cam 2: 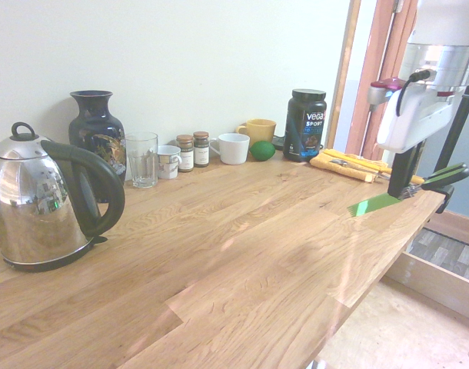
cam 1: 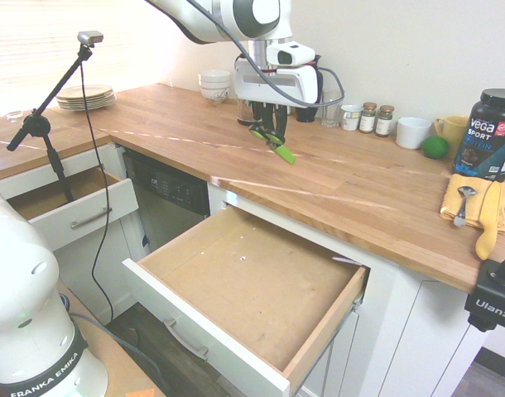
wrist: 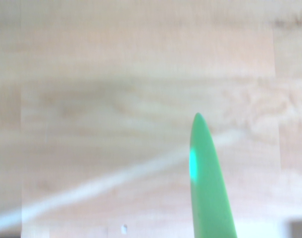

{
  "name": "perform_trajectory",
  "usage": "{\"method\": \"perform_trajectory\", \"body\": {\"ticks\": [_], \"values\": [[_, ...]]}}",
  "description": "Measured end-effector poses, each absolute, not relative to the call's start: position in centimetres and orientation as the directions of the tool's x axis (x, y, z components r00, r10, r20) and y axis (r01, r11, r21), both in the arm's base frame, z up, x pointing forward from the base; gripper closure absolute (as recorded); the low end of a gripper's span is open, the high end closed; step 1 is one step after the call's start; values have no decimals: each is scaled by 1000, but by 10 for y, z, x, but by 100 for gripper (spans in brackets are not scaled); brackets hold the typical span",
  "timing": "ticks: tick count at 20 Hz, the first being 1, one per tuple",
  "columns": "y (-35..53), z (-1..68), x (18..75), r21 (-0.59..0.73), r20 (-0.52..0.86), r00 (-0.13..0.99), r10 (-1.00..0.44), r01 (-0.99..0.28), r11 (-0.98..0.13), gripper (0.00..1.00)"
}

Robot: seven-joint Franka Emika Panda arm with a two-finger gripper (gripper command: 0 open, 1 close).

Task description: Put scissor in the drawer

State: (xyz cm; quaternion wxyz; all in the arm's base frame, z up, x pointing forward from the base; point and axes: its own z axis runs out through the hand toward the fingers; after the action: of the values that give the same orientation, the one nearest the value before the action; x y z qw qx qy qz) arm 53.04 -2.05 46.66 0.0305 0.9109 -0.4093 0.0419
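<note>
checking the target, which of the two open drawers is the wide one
The drawer in the middle, under the counter's front edge; the other drawer, at the left, is narrower.

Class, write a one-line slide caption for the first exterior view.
The tool carries the scissor above the wooden counter, with the drawer open below.

Bare countertop (cam 1: 352, 186) beneath gripper (cam 1: 271, 132); open drawer (cam 1: 236, 281), interior bare, below its front edge. Kettle (cam 2: 42, 204), bowls (cam 1: 214, 84), jars (cam 1: 377, 119) line wall behind.
</note>
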Motion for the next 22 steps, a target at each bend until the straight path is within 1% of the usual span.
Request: {"method": "perform_trajectory", "body": {"ticks": [4,11,14,18,22], "values": [[-17,461,490,24,96,659,-746,-751,-660,100],[-29,423,435,40,76,639,-765,-769,-638,100],[-37,397,420,43,72,634,-770,-773,-633,100],[-52,344,401,49,64,622,-780,-783,-621,100],[-63,303,398,62,46,618,-785,-786,-615,100]]}}
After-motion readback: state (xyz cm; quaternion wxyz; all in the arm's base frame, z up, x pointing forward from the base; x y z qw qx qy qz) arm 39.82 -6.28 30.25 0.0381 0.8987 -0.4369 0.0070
